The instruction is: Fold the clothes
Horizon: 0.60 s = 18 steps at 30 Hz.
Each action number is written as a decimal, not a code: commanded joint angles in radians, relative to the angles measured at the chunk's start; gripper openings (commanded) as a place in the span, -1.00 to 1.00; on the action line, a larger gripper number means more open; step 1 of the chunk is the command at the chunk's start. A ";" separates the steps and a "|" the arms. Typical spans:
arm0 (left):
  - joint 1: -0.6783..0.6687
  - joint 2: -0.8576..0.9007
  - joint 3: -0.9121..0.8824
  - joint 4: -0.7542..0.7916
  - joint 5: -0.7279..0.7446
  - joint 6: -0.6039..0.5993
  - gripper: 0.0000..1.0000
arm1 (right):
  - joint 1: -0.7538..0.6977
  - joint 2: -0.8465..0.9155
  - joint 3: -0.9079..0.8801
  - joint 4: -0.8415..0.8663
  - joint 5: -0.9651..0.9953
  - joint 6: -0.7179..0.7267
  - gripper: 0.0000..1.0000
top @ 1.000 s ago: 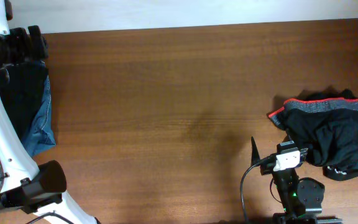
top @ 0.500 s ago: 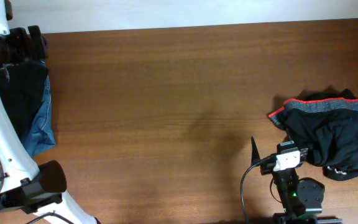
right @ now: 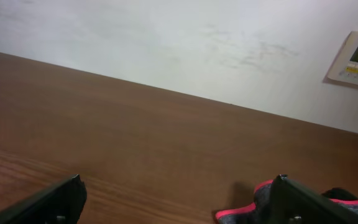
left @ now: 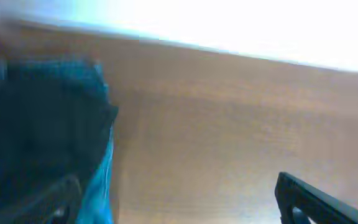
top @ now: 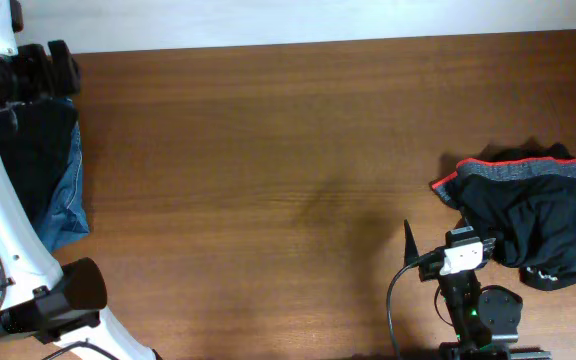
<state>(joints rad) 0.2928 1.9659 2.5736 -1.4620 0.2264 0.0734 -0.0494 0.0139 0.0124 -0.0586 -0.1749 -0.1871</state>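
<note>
clothes [top: 528,215] in two heaps at opposite ends, both pincers wide and empty

on the right, near your right arm, you have the black garment with the grey waistband [top: 524,172]. it lies crumpled on the wooden table [top: 288,150], and the red-edged band faces the far side. your right gripper [right: 179,180] sits just left of that heap, fingers spread wide with nothing between them. in the right wrist view only a corner of the red-and-grey band shows, beside the right-hand finger [right: 303,202]. past the table's far edge you see a pale wall [right: 166,43] with a small wall panel [right: 356,59] at upper right.

on the far left a dark garment [top: 33,160] lies on top of blue denim jeans [top: 68,205], whose edge shows along its right and near sides. your left gripper [left: 178,180] is at the far left corner, by the far end of that pile. its fingers are also spread wide and grip nothing, with bare table between the tips. the left wrist view is blurred. the left-hand finger [left: 48,199] overlaps the dark cloth there, but you cannot tell whether it touches it.

the two heaps are well apart, with bare wood between them.
</note>
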 commanded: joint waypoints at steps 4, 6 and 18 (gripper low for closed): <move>-0.110 -0.240 -0.340 0.384 0.063 0.006 0.98 | -0.003 -0.010 -0.007 -0.002 0.006 0.000 0.97; -0.141 -0.340 -0.533 0.563 0.063 0.006 0.98 | -0.003 -0.010 -0.007 -0.002 0.006 0.001 0.97; -0.193 -0.870 -1.465 1.046 0.066 0.006 0.98 | -0.003 -0.010 -0.007 -0.002 0.006 0.001 0.98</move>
<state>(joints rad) 0.1028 1.2072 1.2720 -0.4725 0.2813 0.0742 -0.0494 0.0120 0.0124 -0.0586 -0.1745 -0.1867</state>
